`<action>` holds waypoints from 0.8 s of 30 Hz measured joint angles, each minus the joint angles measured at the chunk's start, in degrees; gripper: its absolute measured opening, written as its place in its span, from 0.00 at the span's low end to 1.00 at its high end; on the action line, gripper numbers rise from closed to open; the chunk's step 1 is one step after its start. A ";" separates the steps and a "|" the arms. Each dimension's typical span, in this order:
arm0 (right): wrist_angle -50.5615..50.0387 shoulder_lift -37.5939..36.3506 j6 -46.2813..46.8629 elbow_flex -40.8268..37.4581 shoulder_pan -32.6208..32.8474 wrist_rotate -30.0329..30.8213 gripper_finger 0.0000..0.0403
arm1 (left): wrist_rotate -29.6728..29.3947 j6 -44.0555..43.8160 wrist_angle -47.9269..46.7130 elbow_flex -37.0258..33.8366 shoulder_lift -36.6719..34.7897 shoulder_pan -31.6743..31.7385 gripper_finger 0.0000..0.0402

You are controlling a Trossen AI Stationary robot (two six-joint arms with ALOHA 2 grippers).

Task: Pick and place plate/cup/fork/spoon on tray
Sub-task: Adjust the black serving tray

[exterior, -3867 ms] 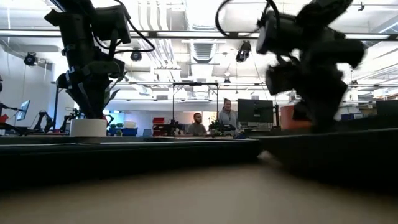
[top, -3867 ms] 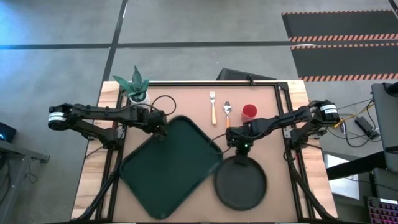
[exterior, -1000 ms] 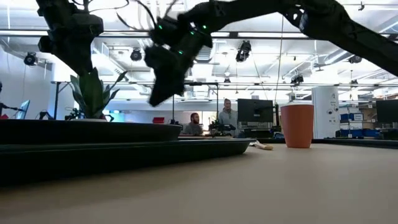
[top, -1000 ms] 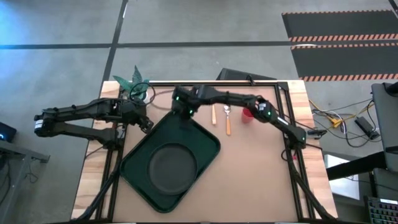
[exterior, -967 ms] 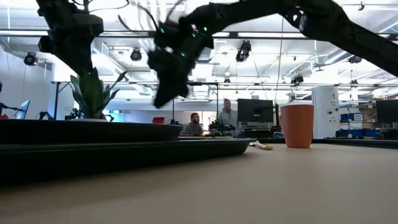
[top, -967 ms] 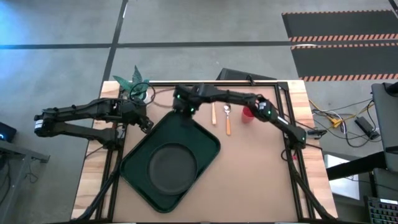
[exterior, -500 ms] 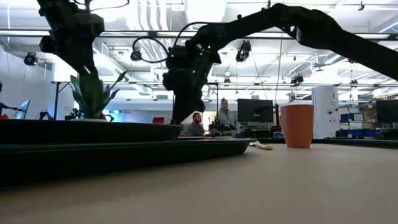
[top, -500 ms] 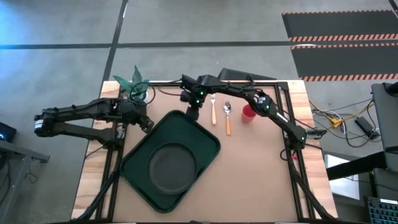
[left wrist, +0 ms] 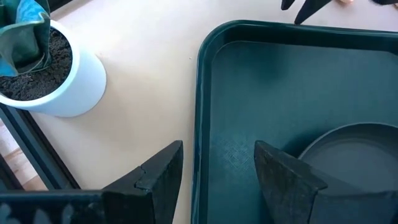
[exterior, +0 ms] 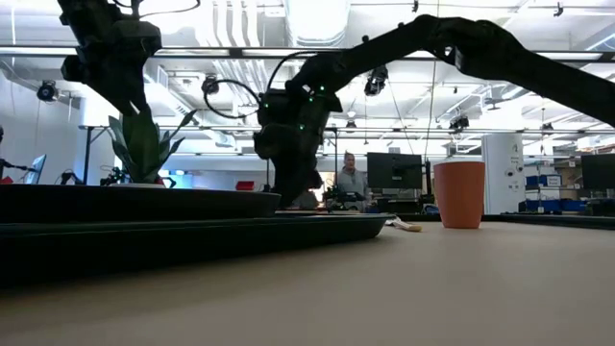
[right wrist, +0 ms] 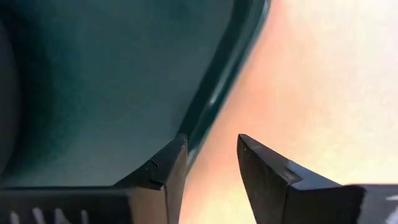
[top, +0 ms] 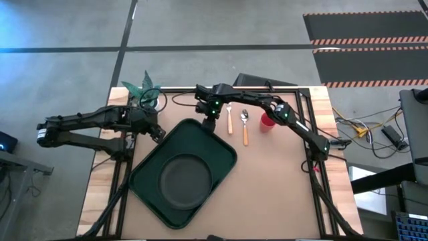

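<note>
The dark green tray point(top: 144, 175) lies slantwise at the table's left centre, and the dark plate point(top: 187, 181) rests flat inside it. Fork point(top: 229, 119), spoon point(top: 245, 127) and red cup point(top: 267, 122) stay on the table at the far middle, to the right of the tray. My left gripper point(left wrist: 217, 168) is open at the tray's far left rim point(left wrist: 200, 124), one finger outside it and one inside, apart from it. My right gripper point(right wrist: 208, 158) is open, pointing down just beside the tray's far corner point(top: 195, 124), left of the fork.
A white pot with a green plant point(top: 148, 94) stands at the far left, close to my left arm. A black cable point(top: 179, 100) loops along the far edge. Bare table lies to the right of the tray. People show in the room behind point(exterior: 351, 181).
My right gripper has gone a long way from the table's right centre to the tray's far corner and slightly upward, its tilt hardly changed. The plate has gone into the tray, and my left gripper has risen.
</note>
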 joint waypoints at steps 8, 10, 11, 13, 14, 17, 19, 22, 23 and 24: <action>2.97 -0.25 0.90 -4.82 0.01 -0.62 0.46 | 0.00 0.00 0.00 0.00 0.00 -0.01 0.45; 3.78 -0.26 0.91 -5.41 0.17 -1.13 0.48 | 0.00 0.00 0.00 0.00 0.00 -0.01 0.45; 4.12 -0.19 0.89 -5.59 0.20 -1.87 0.48 | 0.00 0.00 0.00 0.00 0.00 -0.01 0.45; 5.66 -0.11 1.18 -5.76 0.20 -2.36 0.48 | 0.00 -0.02 0.00 0.00 0.00 -0.01 0.45; 6.87 -0.11 1.67 -5.85 0.20 -2.45 0.48 | -0.02 -0.02 0.02 0.00 0.00 -0.01 0.45; 8.80 -0.11 2.93 -6.80 0.30 -2.86 0.48 | -0.02 -0.02 0.04 0.00 0.00 -0.01 0.45; 9.22 -0.15 2.93 -7.35 0.41 -2.82 0.48 | -0.04 -0.02 0.04 0.00 0.01 0.00 0.45; 9.87 -0.34 3.73 -8.63 0.44 -2.80 0.44 | -0.20 -0.02 0.09 0.00 0.02 0.01 0.45; 9.97 -0.35 4.51 -9.03 0.44 -2.88 0.41 | -0.20 -0.02 0.09 0.00 0.00 -0.01 0.45; 10.10 -0.37 4.64 -9.26 0.44 -2.88 0.38 | -0.20 0.00 0.13 0.00 0.00 0.01 0.45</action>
